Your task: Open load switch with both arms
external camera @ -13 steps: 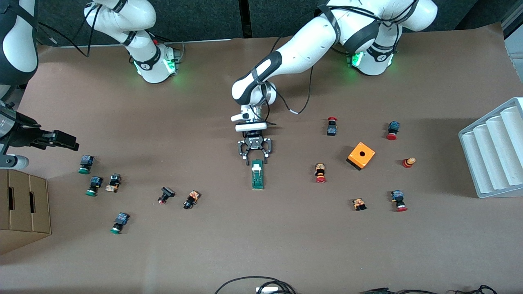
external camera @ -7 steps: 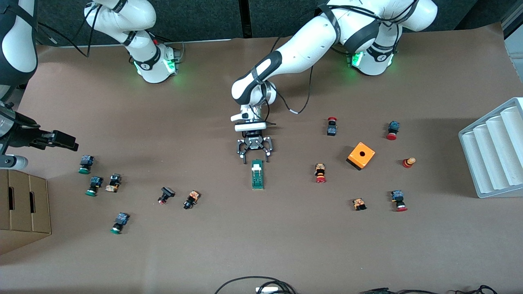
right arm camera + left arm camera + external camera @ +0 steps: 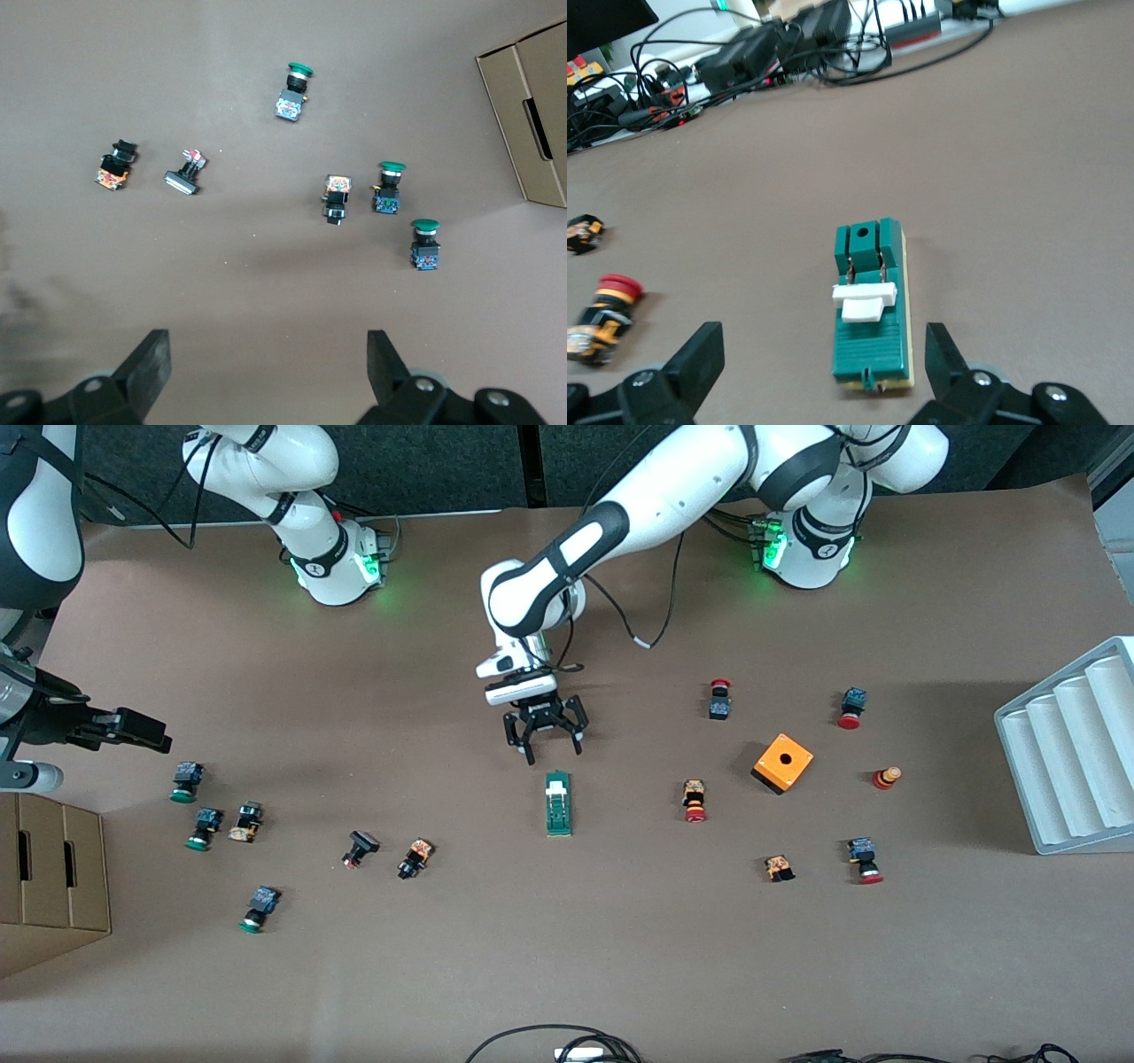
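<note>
In the middle of the table your load switch (image 3: 558,803) is lying flat, white piece at the end toward the arm bases. Your left gripper (image 3: 543,746) hangs just above that end, jaws spread wide with nothing between them (no contact with the switch). Your right gripper (image 3: 146,735) waits up over the green-capped push buttons (image 3: 183,781) near the cardboard box (image 3: 49,868), fingers wide apart too, holding nothing.

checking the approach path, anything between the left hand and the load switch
Nothing: only bare brown table separates the open left hand from the load switch, which lies nearer the front camera. The front view shows the gap; the left wrist view agrees.
</note>
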Tool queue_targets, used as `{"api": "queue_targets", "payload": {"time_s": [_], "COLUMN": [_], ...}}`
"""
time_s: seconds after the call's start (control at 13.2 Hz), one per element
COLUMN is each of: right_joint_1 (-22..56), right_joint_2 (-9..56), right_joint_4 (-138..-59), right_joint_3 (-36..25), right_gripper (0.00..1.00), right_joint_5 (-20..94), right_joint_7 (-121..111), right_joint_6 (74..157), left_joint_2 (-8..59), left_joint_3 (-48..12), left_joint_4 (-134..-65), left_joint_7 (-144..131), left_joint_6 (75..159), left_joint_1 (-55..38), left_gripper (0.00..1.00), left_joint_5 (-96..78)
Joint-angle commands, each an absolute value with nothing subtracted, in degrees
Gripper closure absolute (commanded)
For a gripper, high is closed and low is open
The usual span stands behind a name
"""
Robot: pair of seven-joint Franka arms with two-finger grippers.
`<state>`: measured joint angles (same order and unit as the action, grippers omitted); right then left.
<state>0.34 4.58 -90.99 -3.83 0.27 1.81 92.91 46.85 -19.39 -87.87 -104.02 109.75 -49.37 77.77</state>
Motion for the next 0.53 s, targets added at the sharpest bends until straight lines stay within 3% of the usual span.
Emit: {"api": "queue_targets", "payload": {"time_s": [0.0, 0.45], "right_joint_1": [0.09, 0.18], "right_joint_2": [4.83, 4.92], "right_joint_4": [-90.18, -90.18], "right_joint_3": [-3.69, -3.6], "right_gripper": [0.0, 0.0], "right_joint_5": [-0.88, -1.32], "right_joint_7": [1.15, 1.23], "right_joint_6": [93.16, 93.08], "left_joint_2": [41.94, 30.78], "left_joint_3": [-18.99, -16.62], "left_joint_4": [-86.66, -86.66], "left_joint_7": [-89.35, -59.45], "left_joint_6": [110.04, 107.41], "left_joint_1": [-49.39, -47.02], "left_gripper": [0.0, 0.0], "left_joint_5": [66.84, 43.01]}}
